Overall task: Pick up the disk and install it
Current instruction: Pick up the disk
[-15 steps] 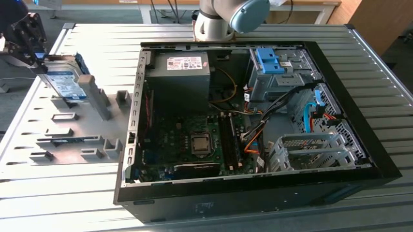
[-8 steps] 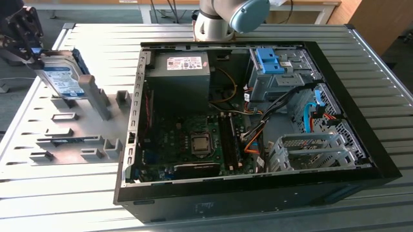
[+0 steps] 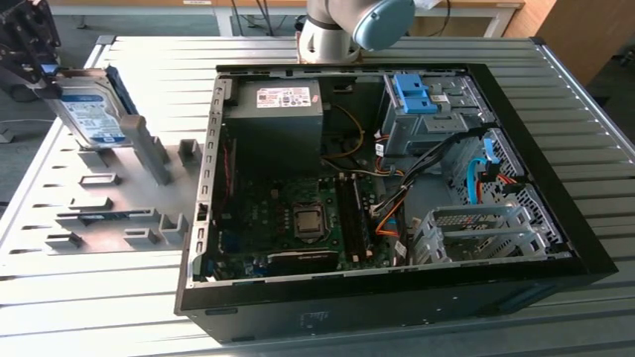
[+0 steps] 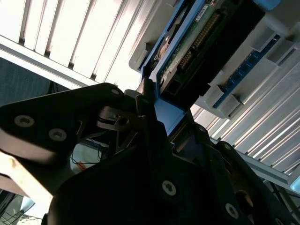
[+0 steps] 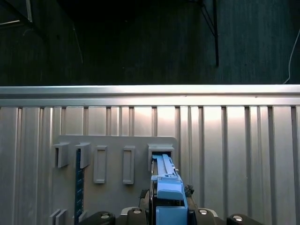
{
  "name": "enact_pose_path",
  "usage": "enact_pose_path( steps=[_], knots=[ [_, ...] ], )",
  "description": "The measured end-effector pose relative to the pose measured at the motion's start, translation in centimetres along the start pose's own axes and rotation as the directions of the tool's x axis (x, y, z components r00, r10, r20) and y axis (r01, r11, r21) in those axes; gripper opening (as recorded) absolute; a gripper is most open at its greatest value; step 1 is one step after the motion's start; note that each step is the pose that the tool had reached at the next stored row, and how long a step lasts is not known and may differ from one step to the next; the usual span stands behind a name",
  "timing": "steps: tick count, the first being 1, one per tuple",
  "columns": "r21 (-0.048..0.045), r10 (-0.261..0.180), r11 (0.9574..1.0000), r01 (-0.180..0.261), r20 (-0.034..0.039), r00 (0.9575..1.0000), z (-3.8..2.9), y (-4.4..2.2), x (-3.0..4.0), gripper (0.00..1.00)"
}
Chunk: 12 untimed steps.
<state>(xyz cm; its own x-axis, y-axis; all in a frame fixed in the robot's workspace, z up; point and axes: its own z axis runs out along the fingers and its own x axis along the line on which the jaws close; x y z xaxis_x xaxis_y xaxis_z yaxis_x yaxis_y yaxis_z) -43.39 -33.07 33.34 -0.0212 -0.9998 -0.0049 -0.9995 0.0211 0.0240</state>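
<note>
Nearest the exterior view, an open computer case [image 3: 397, 316] lies on the slatted metal tabletop [image 3: 100, 320], its motherboard [image 3: 297, 216] and grey power supply [image 3: 282, 111] exposed. Beside it, toward the exterior view's left, sits a grey slotted fixture [image 3: 129, 201]. Farther back, the hand [image 3: 44, 74] is clamped on the disk [image 3: 94, 119], holding it on edge over the fixture.
</note>
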Motion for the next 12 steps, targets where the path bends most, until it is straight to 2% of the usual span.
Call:
enact_pose_path(
  steps=[12],
  knots=[
    [0.0, 0.0, 1.0, 0.0, 0.0, 1.0, -2.35, 0.05, -0.01, 0.36]
  ],
)
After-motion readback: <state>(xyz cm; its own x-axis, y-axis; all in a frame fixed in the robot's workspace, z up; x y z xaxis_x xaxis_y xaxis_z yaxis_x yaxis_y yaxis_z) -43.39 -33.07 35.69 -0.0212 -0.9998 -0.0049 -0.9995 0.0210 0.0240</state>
